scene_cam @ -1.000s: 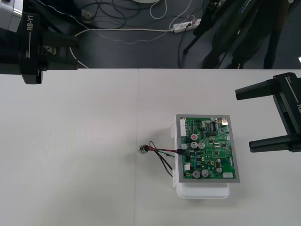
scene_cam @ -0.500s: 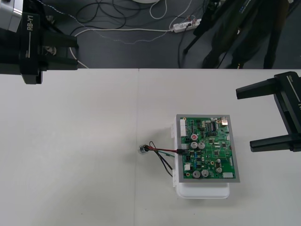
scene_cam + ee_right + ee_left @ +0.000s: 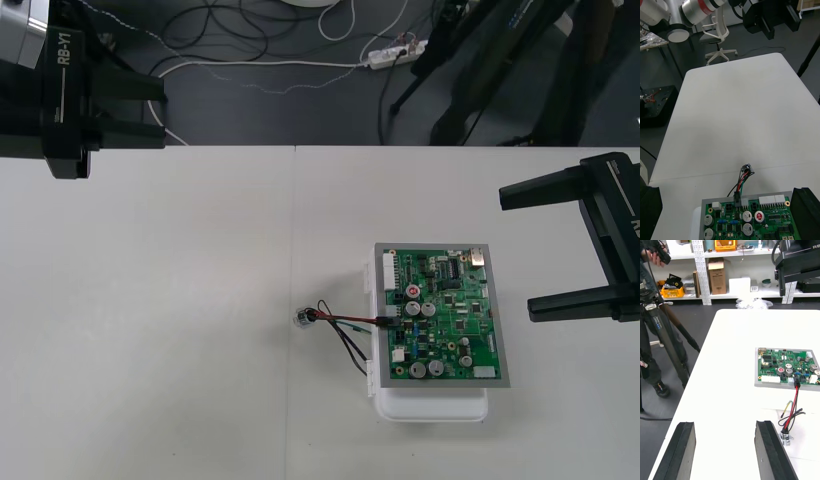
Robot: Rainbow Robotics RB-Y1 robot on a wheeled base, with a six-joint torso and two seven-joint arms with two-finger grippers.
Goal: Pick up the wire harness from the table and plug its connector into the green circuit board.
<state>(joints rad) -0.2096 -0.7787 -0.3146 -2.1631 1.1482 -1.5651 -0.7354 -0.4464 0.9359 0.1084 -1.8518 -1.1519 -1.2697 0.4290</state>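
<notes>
The harness plug (image 3: 385,322) looks seated in the green circuit board (image 3: 450,330), with its socket (image 3: 300,317) on the bench (image 3: 180,320) just left. Your left gripper (image 3: 160,110) at far left and right gripper (image 3: 518,252) at right have their fingers released and empty. Check the seating and avoid the wires (image 3: 345,335).

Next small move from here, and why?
Probably no grasp at all: I'd end here, or at most check the seating. The black plug already sits in a connector at the green circuit board's edge, its wires trailing to the metal socket on the table. The left gripper and right gripper are open, each parked at its own side, clear of the board.
</notes>
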